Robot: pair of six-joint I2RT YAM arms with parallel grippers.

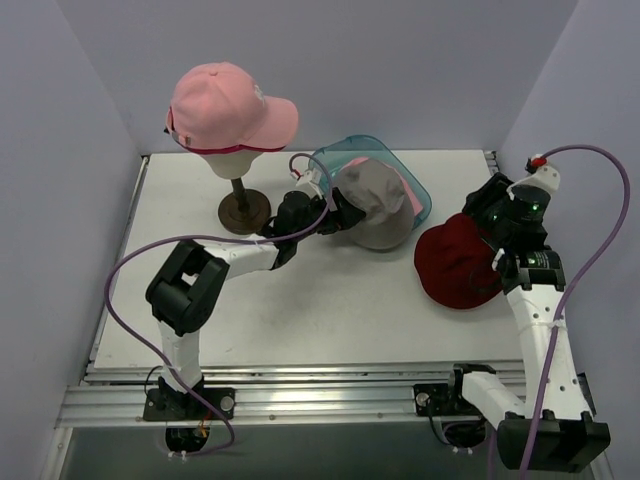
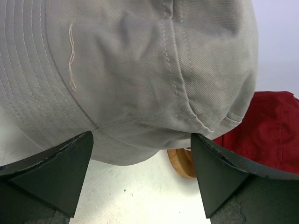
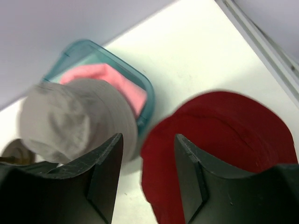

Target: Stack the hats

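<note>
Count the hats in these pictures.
4: a pink cap on the head form, a grey bucket hat over the tray, a pink one under it, a dark red hat at right. Another may hide beneath the cap.

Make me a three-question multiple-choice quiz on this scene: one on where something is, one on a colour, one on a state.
1. Where is the red hat? A on the table, right of the tray; B inside the tray; C hanging on the wall.
2. What colour is the bucket hat at the left pincer? A blue; B grey; C green.
3. How does the left pincer stand? A shut tight; B clamped on the red hat; C wide open.
Answers: 1 A, it lies on bare tabletop beside the tray; 2 B, the left wrist view shows grey cloth; 3 C, its fingers stand far apart.
</note>
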